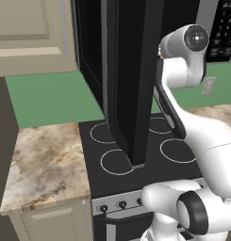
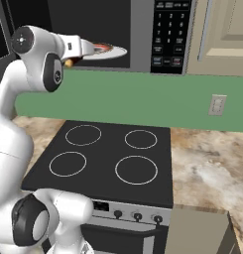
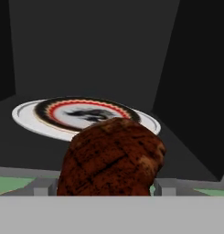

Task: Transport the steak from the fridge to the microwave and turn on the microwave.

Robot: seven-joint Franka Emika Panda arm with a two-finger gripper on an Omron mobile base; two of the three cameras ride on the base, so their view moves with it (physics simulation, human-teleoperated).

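The steak (image 3: 111, 157) sits between the spread fingers of the gripper (image 3: 106, 187), pinched by them at the open mouth of the microwave (image 2: 143, 34). Beyond it, a plate (image 3: 83, 116) with a reddish rim lies on the microwave's dark floor, just behind the meat.

No readable text anywhere but on the microwave keypad. The microwave (image 2: 143, 34) keypad (image 2: 168, 37) carries rows of small white markings, among them digits that can be made out.
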